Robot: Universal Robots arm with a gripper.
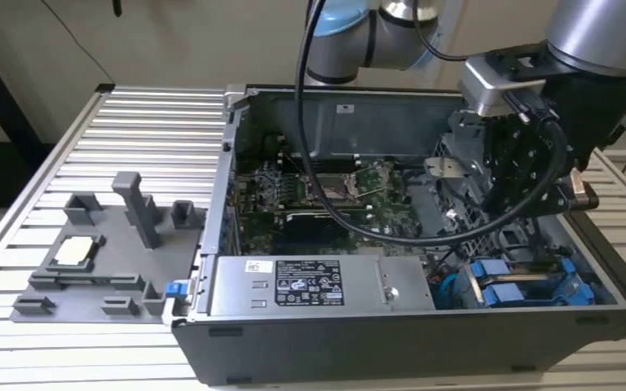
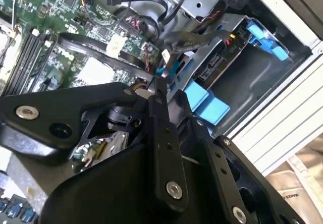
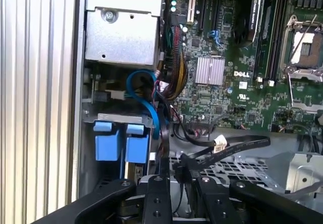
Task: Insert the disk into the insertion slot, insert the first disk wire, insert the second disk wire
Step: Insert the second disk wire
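Gripper (image 3: 173,167) appears about to pinch the black plug (image 3: 180,173) of a disk wire (image 3: 242,144), near the disk (image 1: 514,292). The disk sits blue-framed in the insertion slot (image 3: 118,118), at the near corner of the case (image 1: 400,346) on the exterior view's right. By its looks the wire is light and floppy and its plug stiff, so the plug is the place to hold. Print on the sticker (image 1: 307,281) of the grey box (image 1: 400,287) is left unread.

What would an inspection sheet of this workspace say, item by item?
Surface: ribbed aluminium table carrying an open grey computer case.
Job's things: flat hard drive in bright blue plastic caddy, sitting in the grey metal drive cage.
Clutter: grey plastic fixture tray; grey metal box with a sticker.
Grippers: black metal gripper low inside the case, near the blue caddy.
Cables: curved blue cable; flat black cable whose black connector looks unplugged.
Surroundings: pale wall behind.
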